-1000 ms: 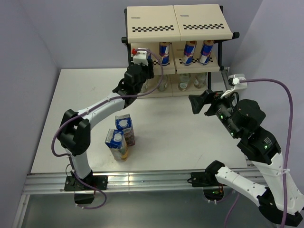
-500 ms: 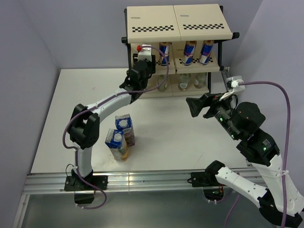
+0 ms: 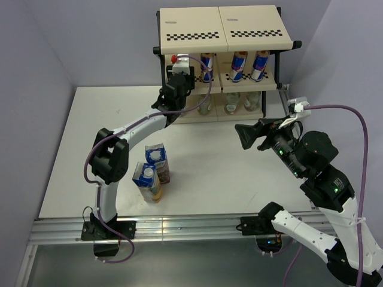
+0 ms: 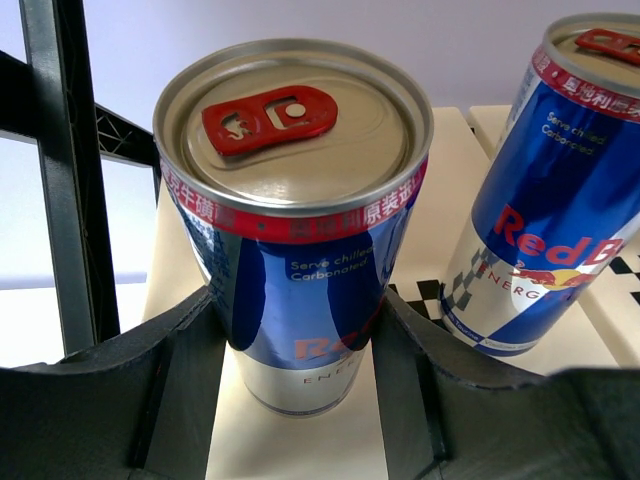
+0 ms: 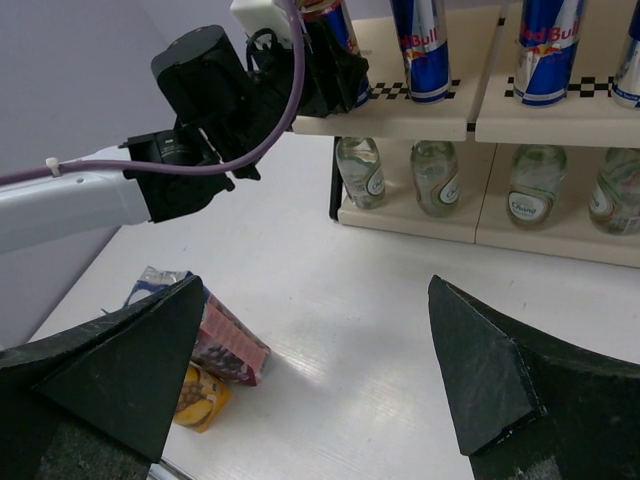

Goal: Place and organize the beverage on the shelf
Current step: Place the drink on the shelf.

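My left gripper (image 4: 297,320) is shut on a blue-and-silver can (image 4: 295,250) that stands upright on the shelf's middle board (image 4: 300,440), at its left end, with another can (image 4: 550,220) to its right. From above, the left gripper (image 3: 179,78) reaches under the shelf's top board (image 3: 224,27), and three cans (image 3: 238,66) show on the middle tier. Clear bottles (image 5: 437,175) line the bottom tier. The purple carton (image 3: 157,161) and yellow carton (image 3: 146,181) stand on the table. My right gripper (image 5: 315,290) hangs open and empty above the table, right of centre.
The shelf's black frame post (image 4: 65,170) stands just left of the held can. The left arm (image 5: 210,90) stretches from the table's near left to the shelf. The cartons (image 5: 225,345) sit close together by the left arm's elbow. Purple walls close in both sides.
The left gripper has carried the can a short way, almost level, at the left end of the middle tier. The right gripper has barely shifted and stays open.
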